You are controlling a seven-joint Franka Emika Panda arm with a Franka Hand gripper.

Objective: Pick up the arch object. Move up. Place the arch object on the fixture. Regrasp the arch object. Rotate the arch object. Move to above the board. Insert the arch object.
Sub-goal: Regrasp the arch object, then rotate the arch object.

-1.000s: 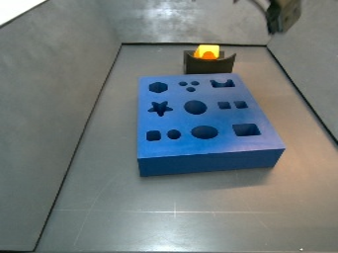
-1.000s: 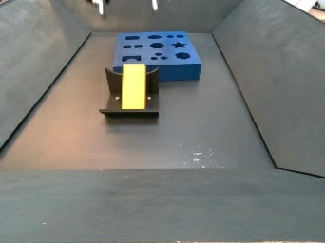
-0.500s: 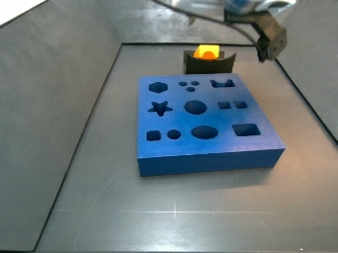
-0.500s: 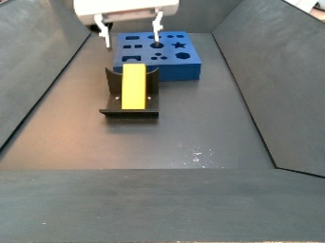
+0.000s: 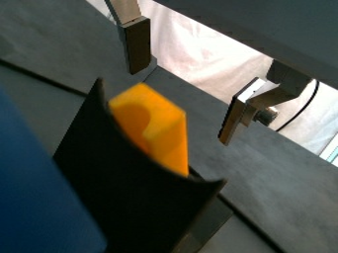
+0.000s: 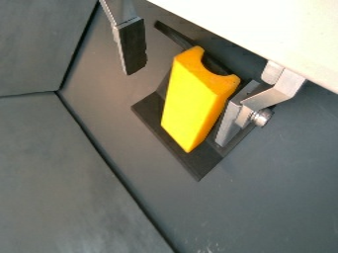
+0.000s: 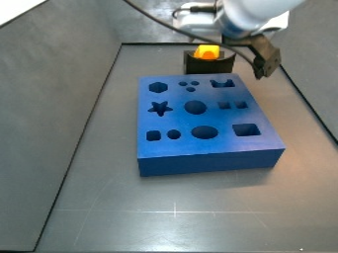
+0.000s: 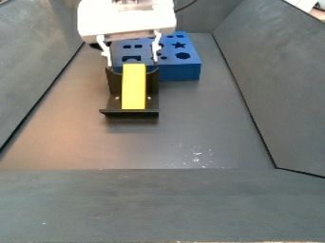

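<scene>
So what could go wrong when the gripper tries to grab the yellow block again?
1. The open gripper hangs above the arch, which rests on the fixture. If it comes down off-centre, a finger might hit the arch's top instead of sliding beside it.
2. The arch leans on the fixture, so a bump could tip it off.
3. The board sits close behind; a wide swing might clip it.

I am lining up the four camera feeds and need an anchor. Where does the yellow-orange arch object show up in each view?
Wrist view: arch object at centre, resting in the dark fixture.
Wrist view: arch object at centre, between the open pincer's fingers.
Side view: arch object at top centre, behind the board.
Side view: arch object left of centre, below the pincer.
Shared landmark: the fixture holding it.
</scene>
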